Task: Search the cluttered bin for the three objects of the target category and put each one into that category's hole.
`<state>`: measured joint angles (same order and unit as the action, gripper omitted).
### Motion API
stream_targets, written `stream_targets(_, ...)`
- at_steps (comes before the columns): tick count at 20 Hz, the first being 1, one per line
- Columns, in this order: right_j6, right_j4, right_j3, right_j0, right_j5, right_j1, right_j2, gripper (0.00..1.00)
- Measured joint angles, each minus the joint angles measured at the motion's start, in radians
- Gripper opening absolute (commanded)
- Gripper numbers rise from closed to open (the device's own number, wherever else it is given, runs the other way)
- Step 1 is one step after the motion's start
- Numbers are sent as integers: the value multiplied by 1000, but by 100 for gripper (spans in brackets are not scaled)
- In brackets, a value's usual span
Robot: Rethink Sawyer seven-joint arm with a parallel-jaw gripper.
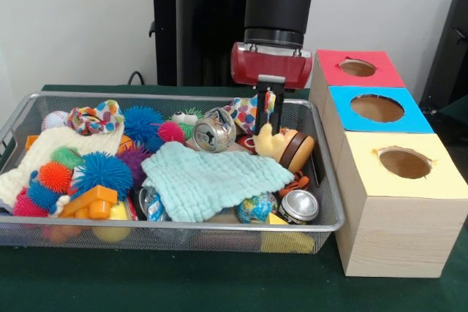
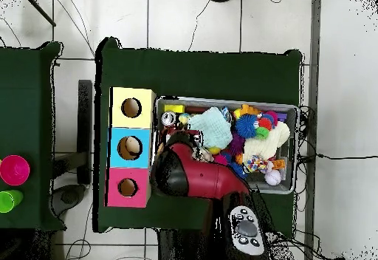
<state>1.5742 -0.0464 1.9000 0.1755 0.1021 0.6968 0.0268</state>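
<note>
A wire mesh bin (image 1: pixel 330 180) holds a heap of toys, cloths and crushed cans. My gripper (image 1: pixel 269 131) hangs at the bin's right back, its black fingers (image 1: pixel 261 111) closed on a yellow rubber duck (image 1: pixel 269 144). A brown-banded wooden toy (image 1: pixel 296 150) lies against the duck. Crushed cans lie at the back middle (image 1: pixel 213 131) and the front right (image 1: pixel 298 206). Three boxes with holes stand right of the bin: red (image 1: pixel 357 68), blue (image 1: pixel 377 108), yellow (image 1: pixel 404 162). From overhead, the arm (image 2: pixel 199 177) hides the gripper over the bin's (image 2: pixel 295 148) corner nearest the boxes.
A mint cloth (image 1: pixel 212 180) covers the bin's middle, a cream cloth (image 1: pixel 44 153) the left. Spiky balls (image 1: pixel 102 172), an orange block (image 1: pixel 91 201) and a globe ball (image 1: pixel 256 208) lie around them. A pink cup (image 2: pixel 13 170) stands on a separate table.
</note>
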Motion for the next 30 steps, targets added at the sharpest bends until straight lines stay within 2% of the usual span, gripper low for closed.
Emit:
stream_targets(8,0,59,51,-62,-57,58,23,0)
stream_targets(15,2,128,108,-153,-86,110,64,0)
stream_targets(30,3,203,216,-214,-85,135,79,0)
